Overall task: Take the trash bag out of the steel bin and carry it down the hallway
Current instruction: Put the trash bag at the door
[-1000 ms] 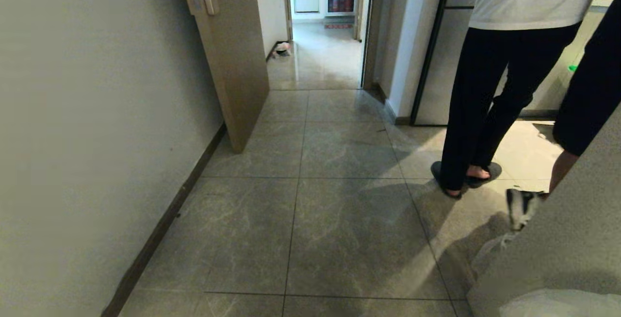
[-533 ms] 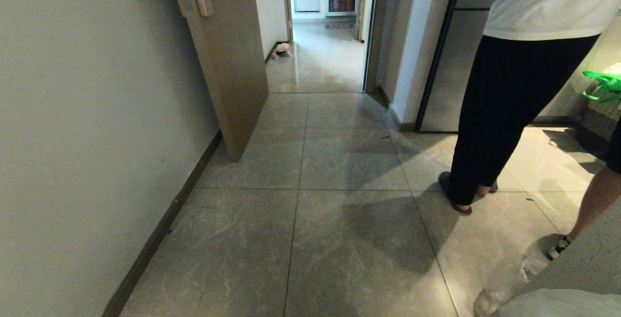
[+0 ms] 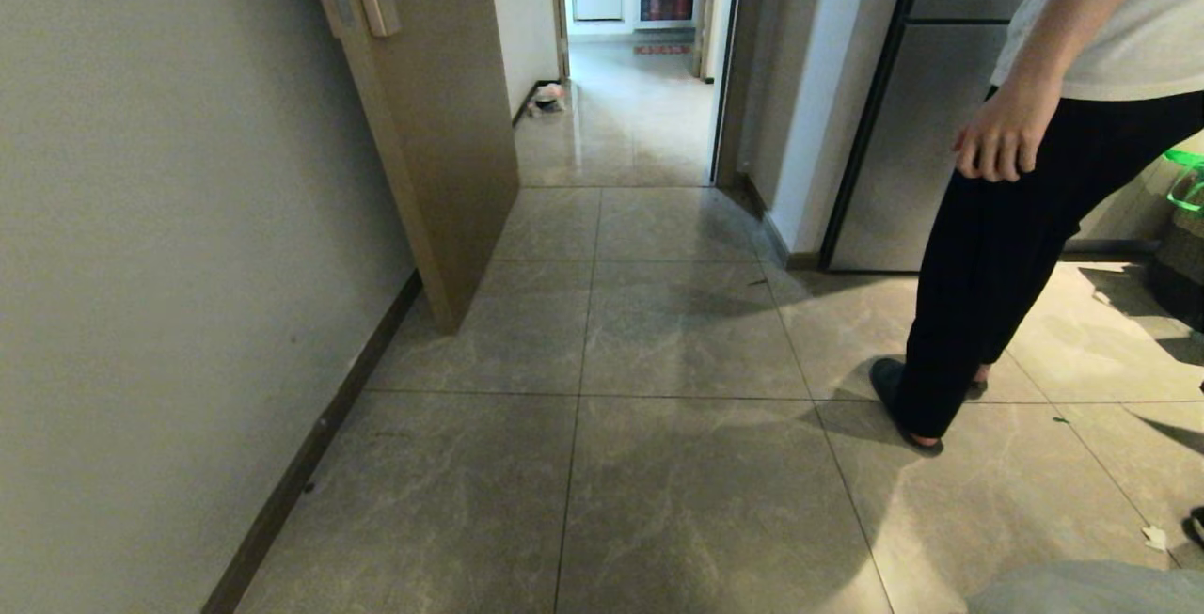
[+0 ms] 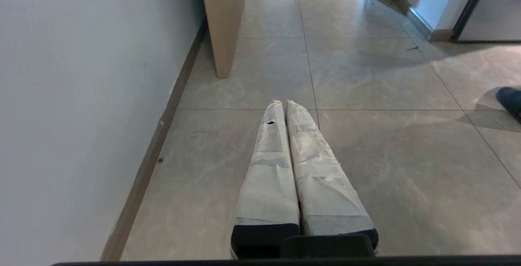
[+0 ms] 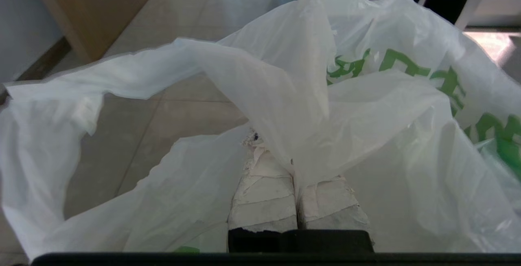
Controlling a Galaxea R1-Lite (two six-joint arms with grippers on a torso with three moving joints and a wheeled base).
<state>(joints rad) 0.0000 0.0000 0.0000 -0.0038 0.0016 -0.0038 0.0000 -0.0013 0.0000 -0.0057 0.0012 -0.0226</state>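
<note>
The trash bag (image 5: pixel 366 107) is thin white see-through plastic with green print (image 5: pixel 407 68). It billows around my right gripper (image 5: pixel 279 156), which is shut with a gathered fold of the bag pinched between its taped fingers (image 5: pixel 264 192). The bag hangs above the hallway floor (image 3: pixel 658 332) of grey marble-look tiles. My left gripper (image 4: pixel 283 104) is shut with nothing in it, held low over the tiles near the left wall. The steel bin is out of view. Neither arm shows in the head view.
A person (image 3: pixel 997 247) in black trousers stands at the right, one hand hanging. An open wooden door (image 3: pixel 442 125) juts from the left wall (image 3: pixel 141 266). A steel-fronted cabinet (image 3: pixel 903 125) and a green-handled bag (image 3: pixel 1187 177) are at the right. The corridor runs on ahead.
The whole head view has shifted, so the camera has moved. The person now appears farther right and nearer. A second person's leg and the close grey surface at the right have left the picture.
</note>
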